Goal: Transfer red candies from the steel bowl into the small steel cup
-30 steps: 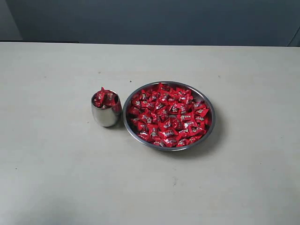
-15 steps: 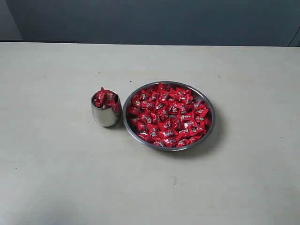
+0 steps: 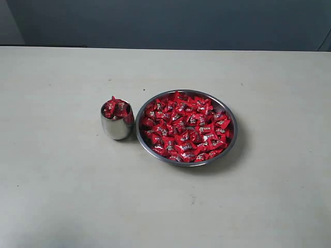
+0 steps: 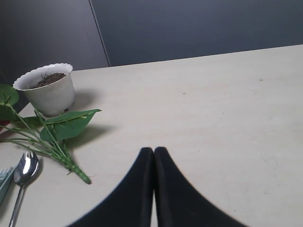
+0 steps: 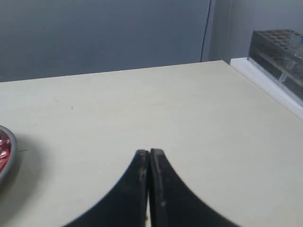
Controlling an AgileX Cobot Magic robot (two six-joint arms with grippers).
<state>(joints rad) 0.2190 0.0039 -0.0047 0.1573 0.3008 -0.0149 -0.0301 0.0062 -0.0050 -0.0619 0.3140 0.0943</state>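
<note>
With the small steel cup heaped above its rim just beside the steel bowl mid-table, another of the shiny, pinch-ended red candies could have slid off, while the left end effector and right end effector were pinched shut on nothing.

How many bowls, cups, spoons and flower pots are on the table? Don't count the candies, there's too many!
Bowls: 1, the steel bowl
Cups: 1, the small steel cup
Spoons: 1, the spoon
Flower pots: 1, the white flower pot
Total: 4
</note>
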